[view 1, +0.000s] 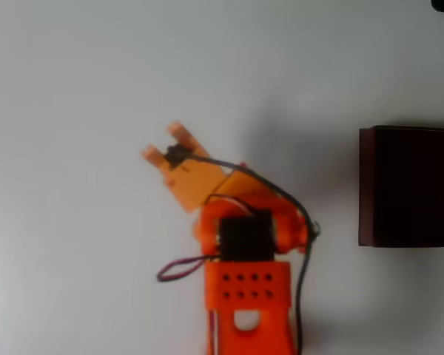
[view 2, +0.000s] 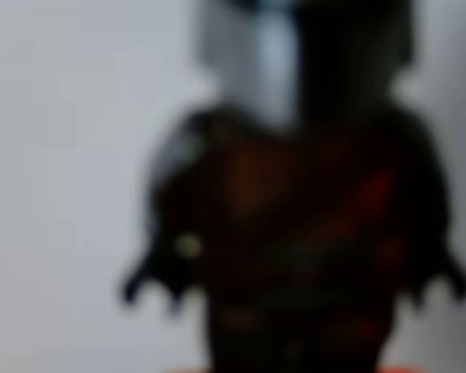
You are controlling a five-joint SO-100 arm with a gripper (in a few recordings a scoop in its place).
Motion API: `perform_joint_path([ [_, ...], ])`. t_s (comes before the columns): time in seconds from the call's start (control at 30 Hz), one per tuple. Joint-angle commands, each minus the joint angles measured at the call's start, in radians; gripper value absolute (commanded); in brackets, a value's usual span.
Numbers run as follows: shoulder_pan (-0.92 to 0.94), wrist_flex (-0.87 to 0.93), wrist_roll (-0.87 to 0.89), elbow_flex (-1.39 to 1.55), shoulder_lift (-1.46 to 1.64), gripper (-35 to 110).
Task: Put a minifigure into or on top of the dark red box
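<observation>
Here I see the orange gripper (view 1: 166, 144) in the overhead view pointing up and to the left over the pale tabletop (view 1: 74, 244), the two prongs of its camera mount slightly apart with a small dark shape lodged between them; that shape is the wrist camera, and as far as I can judge the fingers are closed on the minifigure, though the picture is soft there; in the wrist view the minifigure (view 2: 295, 233) looms very close to the lens and badly out of focus, a dark body with reddish patches on the torso, dark arms hanging to either side with hooked hands, and a grey-and-black head or helmet at the top edge; I cannot make out finer detail on it; a thin strip of orange shows at the bottom edge of that view; behind the gripper, in the overhead view, the orange arm (view 1: 244, 244) runs down to the lower edge of the picture, with a black motor block at its middle, a black cable looping over its right side and a red-and-black wire curling out to the left; the dark red box (view 1: 411, 185) sits on the tabletop at the right edge of the overhead view, well apart from the gripper and the minifigure, its inside near black.
</observation>
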Motion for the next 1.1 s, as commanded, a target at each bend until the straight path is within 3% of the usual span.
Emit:
perform_joint_path([
  [0.0, 0.166, 0.11, -0.06, -0.067, 0.114, 0],
  [0.2, 0.476, 0.133, -0.173, -0.072, 0.156, 0],
  [0.43, 0.699, 0.123, -0.262, -0.37, -0.181, 0],
  [0.63, 0.784, 0.235, -0.301, -0.876, -0.623, 0],
  [0.77, 0.813, 0.301, -0.321, -1.124, -0.845, 8],
  [0.93, 0.811, 0.383, -0.342, -1.298, -1.005, 13],
  [1.07, 0.769, 0.407, -0.391, -1.261, -0.954, 12],
])
